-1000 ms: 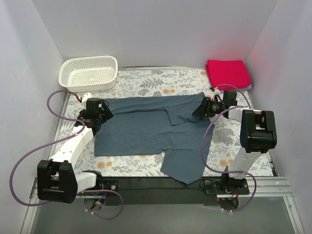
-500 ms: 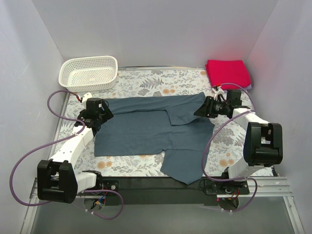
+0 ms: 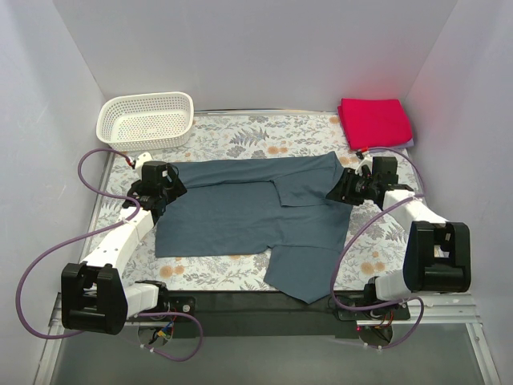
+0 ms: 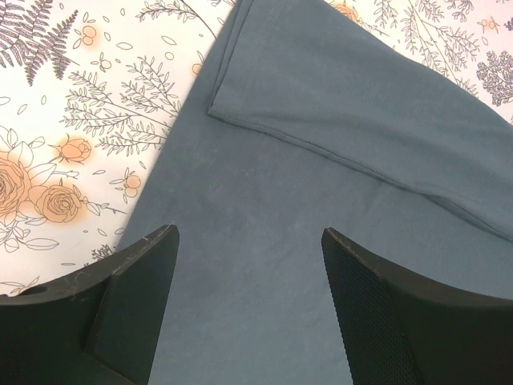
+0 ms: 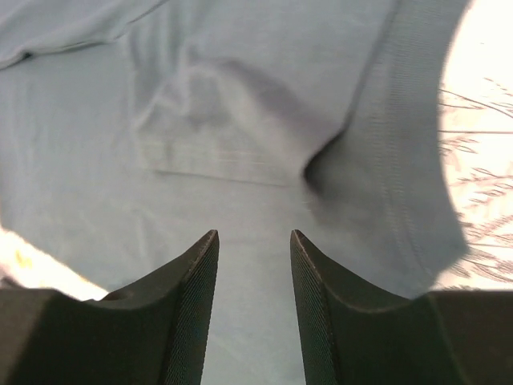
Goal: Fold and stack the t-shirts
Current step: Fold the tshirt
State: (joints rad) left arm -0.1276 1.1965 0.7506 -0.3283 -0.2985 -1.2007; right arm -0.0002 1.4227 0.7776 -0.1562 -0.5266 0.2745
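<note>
this is a robot test cell in a lab. plain white panels [image 3: 240,48] close in the table on the left, back and right of the top view, making a small booth. a left arm [image 3: 120,237] and a right arm [image 3: 417,210], white links with black joints, are bolted to a black base plate [image 3: 256,303] at the bottom edge, beside a metal rail frame [image 3: 449,298], and purple cables [image 3: 79,170] loop loose from them. a floral tablecloth [image 3: 264,136] covers the work surface, which holds laundry props: a white lattice basket [image 3: 146,120] upper left, a folded red t-shirt [image 3: 375,120] upper right, a blue-grey t-shirt [image 3: 248,212] spread in the middle.
</note>
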